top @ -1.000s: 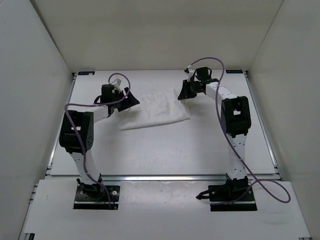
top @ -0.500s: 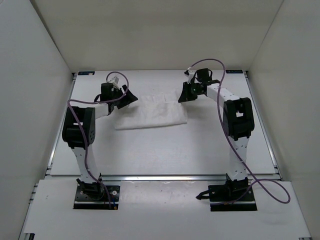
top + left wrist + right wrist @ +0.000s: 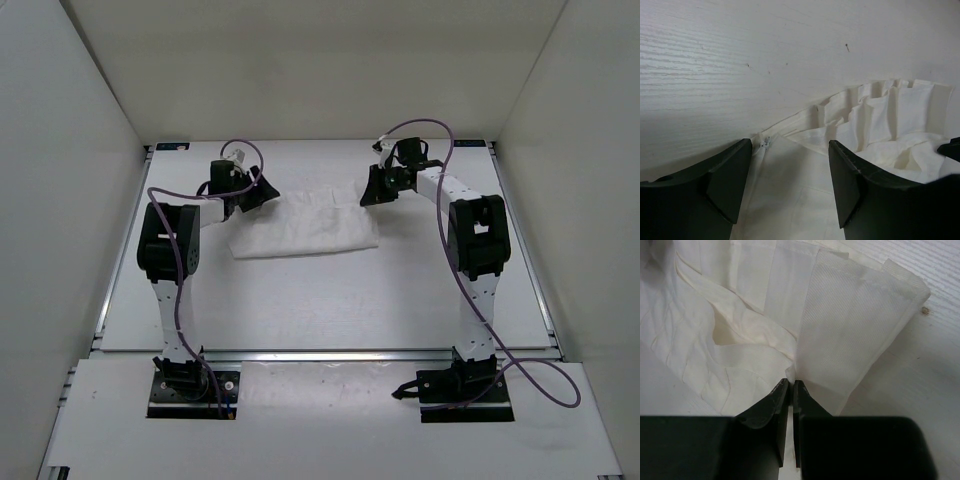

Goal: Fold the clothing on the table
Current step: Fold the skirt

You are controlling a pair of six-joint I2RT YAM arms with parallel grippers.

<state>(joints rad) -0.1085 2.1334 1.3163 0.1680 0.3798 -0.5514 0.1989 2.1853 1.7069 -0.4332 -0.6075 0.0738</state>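
Left arm [image 3: 170, 240] swung inward, two arms [image 3: 475, 235], one clothing [image 3: 305, 225]

Table [image 3: 330, 300]: white, matte, rectangular; walled by pale panels on the left, right and far sides; edged at the near side by an aluminium rail [image 3: 330, 355].

Clothing [image 3: 305, 225]: white, wrinkled; lies flat in a wide band on the far half of the table, between the two arms.

Left gripper [image 3: 262, 192]: black; sits over the far left corner of the clothing, pointing right.

Right gripper [image 3: 372, 190]: black; meets the far right corner of the clothing.

Purple cables [image 3: 415, 121]: loop along both arms down to the black base plates [image 3: 195, 393] at the near edge.
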